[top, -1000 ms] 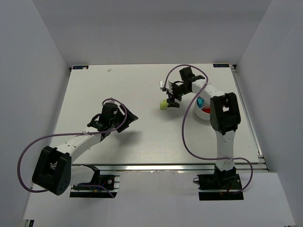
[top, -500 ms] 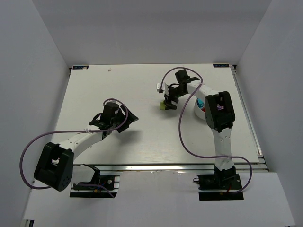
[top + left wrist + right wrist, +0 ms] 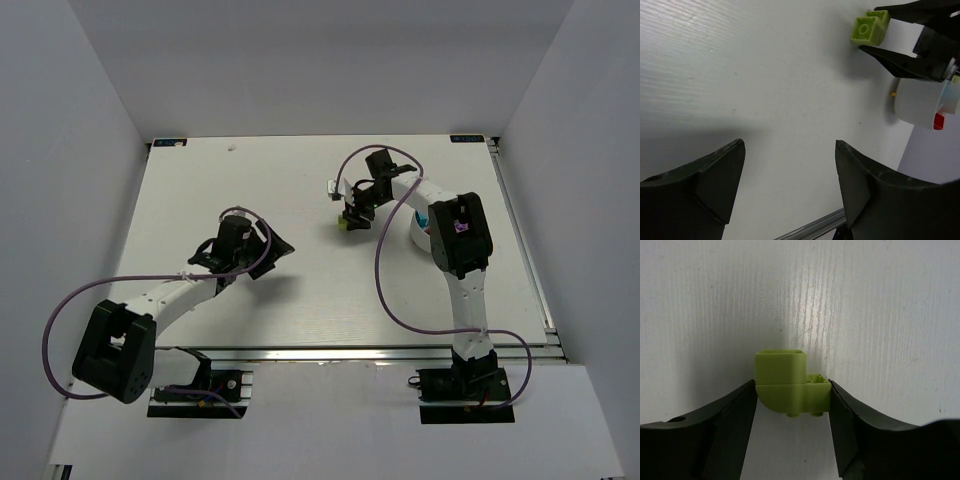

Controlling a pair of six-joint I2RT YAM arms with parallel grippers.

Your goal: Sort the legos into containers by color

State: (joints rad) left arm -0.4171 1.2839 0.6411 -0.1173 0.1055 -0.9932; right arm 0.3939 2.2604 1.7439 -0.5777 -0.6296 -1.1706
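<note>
Top external: right fingers (image 3: pixel 354 210) reach a lime brick (image 3: pixel 344 223) on the counter (image 3: pixel 250 180), near the bowl (image 3: pixel 417 236). Left wrist: left fingers (image 3: pixel 715 175) wide, empty; bowl already holds red and cyan pieces. Right wrist: fingers pinch the brick, unlifted; probably the last one.

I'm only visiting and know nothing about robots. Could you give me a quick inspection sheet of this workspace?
Surface: white table, finely ribbed.
Job's things: lime brick on the table; white bowl nearby holds a red piece and a cyan piece.
Clutter: one small speck near the far edge.
Claws: left claw open, low over the table; right claw shut on the brick.
Cables: a purple cable loops off each arm.
Surroundings: plain white walls on three sides.
</note>
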